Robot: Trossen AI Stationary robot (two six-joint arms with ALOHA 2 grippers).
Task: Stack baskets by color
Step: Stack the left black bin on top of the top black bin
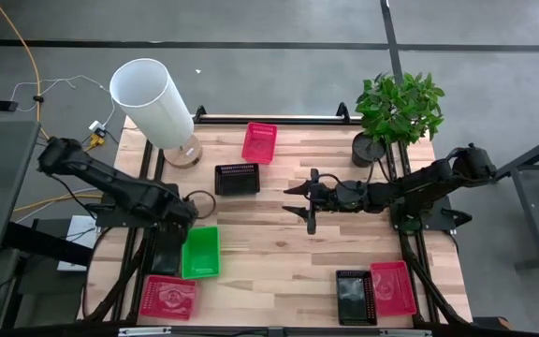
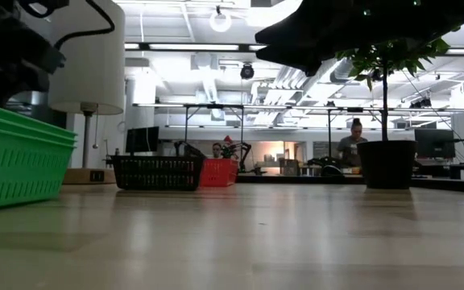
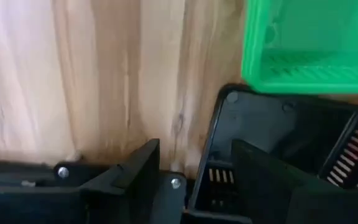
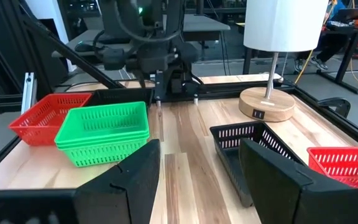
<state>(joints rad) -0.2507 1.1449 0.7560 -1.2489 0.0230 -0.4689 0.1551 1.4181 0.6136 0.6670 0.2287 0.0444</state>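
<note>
Green (image 1: 200,253), red (image 1: 259,142) and black baskets (image 1: 237,179), scattered upright, only the green ones stacked

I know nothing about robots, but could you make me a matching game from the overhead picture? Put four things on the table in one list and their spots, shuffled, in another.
Things:
1. bright green perforated plastic baskets
2. tall white cylindrical lamp shade
3. leafy plant in a black pot
4. black mesh plastic basket lying beside a red mesh plastic basket

Places, in the overhead view:
A. top right corner of the wooden table
B. bottom right edge
C. top left corner
D. next to the left end effector

Pairs: 1-D, 2-C, 3-A, 4-B
</note>
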